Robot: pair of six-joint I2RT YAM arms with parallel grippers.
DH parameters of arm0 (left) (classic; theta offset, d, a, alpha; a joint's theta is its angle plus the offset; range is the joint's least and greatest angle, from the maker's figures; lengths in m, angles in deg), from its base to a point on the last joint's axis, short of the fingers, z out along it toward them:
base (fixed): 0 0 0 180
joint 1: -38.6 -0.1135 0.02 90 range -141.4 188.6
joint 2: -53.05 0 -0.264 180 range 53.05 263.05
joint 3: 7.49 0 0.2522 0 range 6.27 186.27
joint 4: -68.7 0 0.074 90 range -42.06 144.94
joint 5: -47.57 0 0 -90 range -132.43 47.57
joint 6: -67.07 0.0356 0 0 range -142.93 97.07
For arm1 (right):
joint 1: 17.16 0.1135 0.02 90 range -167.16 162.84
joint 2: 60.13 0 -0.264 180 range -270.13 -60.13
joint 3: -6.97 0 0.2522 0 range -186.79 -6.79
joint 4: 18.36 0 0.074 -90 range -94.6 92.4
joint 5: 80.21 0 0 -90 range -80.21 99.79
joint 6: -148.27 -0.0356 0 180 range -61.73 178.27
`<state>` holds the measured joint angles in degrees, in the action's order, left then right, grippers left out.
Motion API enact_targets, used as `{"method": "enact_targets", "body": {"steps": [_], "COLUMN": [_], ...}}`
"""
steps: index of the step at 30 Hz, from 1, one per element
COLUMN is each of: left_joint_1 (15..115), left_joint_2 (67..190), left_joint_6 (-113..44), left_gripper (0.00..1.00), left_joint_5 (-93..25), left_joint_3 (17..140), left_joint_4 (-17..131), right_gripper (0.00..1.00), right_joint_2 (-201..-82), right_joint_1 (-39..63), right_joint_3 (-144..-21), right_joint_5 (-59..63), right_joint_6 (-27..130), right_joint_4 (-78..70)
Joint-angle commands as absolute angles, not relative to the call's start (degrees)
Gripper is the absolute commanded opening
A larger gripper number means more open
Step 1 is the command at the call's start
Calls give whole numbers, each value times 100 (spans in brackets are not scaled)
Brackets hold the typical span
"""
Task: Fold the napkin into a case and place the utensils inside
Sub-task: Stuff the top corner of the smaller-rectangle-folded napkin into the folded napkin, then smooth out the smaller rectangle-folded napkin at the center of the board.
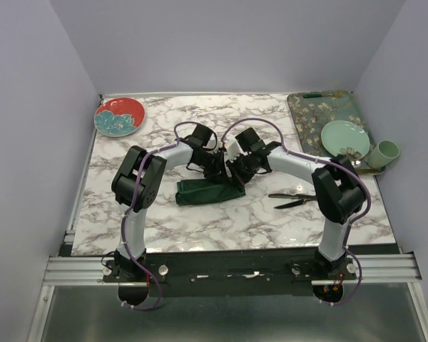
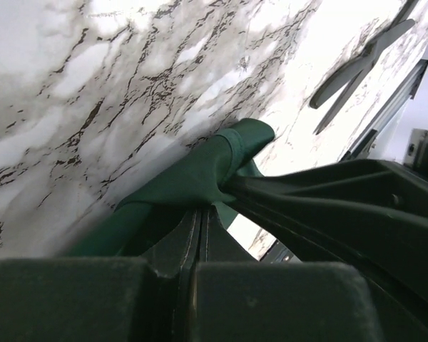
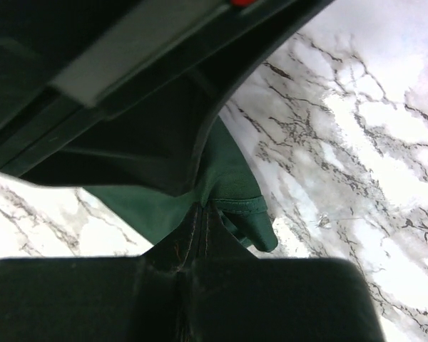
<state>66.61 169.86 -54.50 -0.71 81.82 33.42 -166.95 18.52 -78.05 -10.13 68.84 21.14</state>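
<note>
On table (image 1: 200,221), napkin (image 1: 200,194) pinched by left gripper (image 2: 200,214), right gripper (image 3: 200,214), utensils (image 1: 292,195) nearby

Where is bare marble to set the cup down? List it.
Free: far marble between the red plate and the floral tray; the near strip in front of the napkin; the left edge nearer than the plate. Crowded: centre, where left gripper and right gripper pinch the napkin, utensils just right.

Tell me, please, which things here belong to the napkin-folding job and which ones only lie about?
Job: the dark green napkin, pinched by the left hand and the right hand; the two black utensils.
Lying about: the red floral plate, the teal floral tray, the pale green plate, the green cup.
</note>
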Motion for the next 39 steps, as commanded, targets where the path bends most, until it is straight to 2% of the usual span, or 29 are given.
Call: {"method": "enact_targets", "body": {"steps": [1, 3, 5, 6, 9, 15, 20, 36, 39], "left_joint_1": [6488, 6331, 6190, 6128, 5829, 5328, 5143, 5503, 5608], "left_joint_2": [16924, 16767, 16669, 16599, 16503, 16064, 15589, 16124, 16212], "left_joint_6": [-5238, -5045, -4913, -4747, -4403, -2725, -1670, -1467, -1475], "left_gripper": [16, 27, 33, 40, 47, 55, 57, 55, 51], "left_joint_5": [283, 275, 275, 275, 310, 757, 1022, 776, 776], "left_joint_3": [8379, 8300, 8195, 8194, 8238, 8133, 7607, 7438, 7500], "left_joint_4": [3359, 3271, 3139, 3069, 2656, 1364, 1047, 1416, 1416], "right_gripper": [1, 1, 1, 1, 1, 1, 1, 1, 1], "right_joint_2": [-17042, -17087, -17148, -17148, -17148, -17122, -17113, -17113, -17061], "right_joint_1": [1896, 1888, 1888, 1879, 1888, 1861, 1835, 1826, 1835], "right_joint_3": [-8044, -8044, -8044, -8044, -8062, -8088, -8114, -8185, -8185], "right_joint_5": [-568, -533, -550, -541, -541, -497, -515, -603, -638], "right_joint_6": [6759, 6741, 6723, 6723, 6723, 6750, 6723, 6706, 6697], "right_joint_4": [2414, 2450, 2476, 2485, 2494, 2546, 2555, 2564, 2564]}}
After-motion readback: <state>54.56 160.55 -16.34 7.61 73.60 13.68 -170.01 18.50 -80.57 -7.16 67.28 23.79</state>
